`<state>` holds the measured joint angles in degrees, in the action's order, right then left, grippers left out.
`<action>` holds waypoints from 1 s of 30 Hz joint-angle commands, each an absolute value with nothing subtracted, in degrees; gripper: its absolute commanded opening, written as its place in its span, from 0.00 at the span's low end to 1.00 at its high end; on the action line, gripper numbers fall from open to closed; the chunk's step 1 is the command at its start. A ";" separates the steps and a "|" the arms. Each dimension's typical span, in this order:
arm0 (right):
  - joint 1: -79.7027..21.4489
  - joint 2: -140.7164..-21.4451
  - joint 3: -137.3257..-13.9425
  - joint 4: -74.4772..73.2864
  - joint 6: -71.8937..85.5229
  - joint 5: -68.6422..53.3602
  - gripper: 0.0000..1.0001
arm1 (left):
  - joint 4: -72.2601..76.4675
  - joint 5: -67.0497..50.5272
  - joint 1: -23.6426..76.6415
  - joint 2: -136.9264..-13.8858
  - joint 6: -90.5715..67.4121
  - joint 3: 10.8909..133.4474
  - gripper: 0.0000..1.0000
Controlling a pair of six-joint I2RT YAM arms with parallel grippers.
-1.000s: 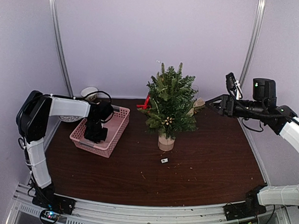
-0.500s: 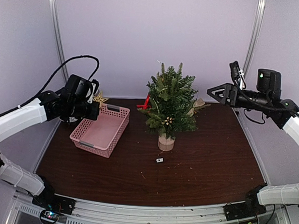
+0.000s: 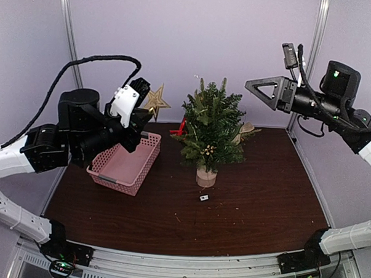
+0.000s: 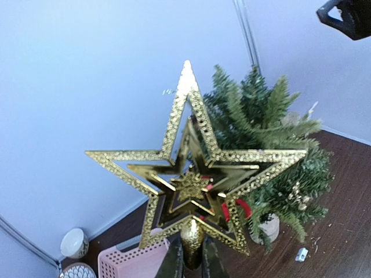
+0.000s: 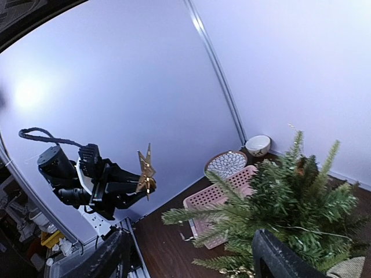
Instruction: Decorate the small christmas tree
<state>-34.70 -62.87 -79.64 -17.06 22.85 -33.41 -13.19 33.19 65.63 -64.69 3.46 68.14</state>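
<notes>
The small christmas tree [image 3: 208,130] stands on its pale stump at the table's middle back, with a red ornament on its left side. It also shows in the left wrist view [image 4: 272,133] and the right wrist view [image 5: 290,214]. My left gripper [image 3: 146,114] is raised left of the tree and shut on the stem of a gold glitter star [image 3: 155,101], seen close in the left wrist view [image 4: 194,168] and far off in the right wrist view [image 5: 144,172]. My right gripper [image 3: 261,90] is open and empty, raised right of the tree top.
A pink basket [image 3: 126,163] sits left of the tree. A patterned plate [image 5: 225,165] and a small white bowl [image 5: 257,145] lie behind it. A small pale object [image 3: 204,199] lies on the table before the tree. A beige ornament [image 3: 246,130] shows at the tree's right.
My left arm rose from the basket with the gold star and carried it up and right toward the tree. My right gripper rose and moved left, toward the tree top.
</notes>
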 commanded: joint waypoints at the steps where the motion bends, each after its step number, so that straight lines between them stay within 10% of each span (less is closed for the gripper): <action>1: -41.63 -65.04 -82.30 -13.21 21.49 -27.76 0.74 | -3.26 38.20 70.61 -69.06 12.21 73.43 0.00; 30: -61.49 -75.82 -84.43 -0.18 12.03 -4.34 0.44 | 7.17 36.47 74.16 -78.70 5.99 81.47 0.00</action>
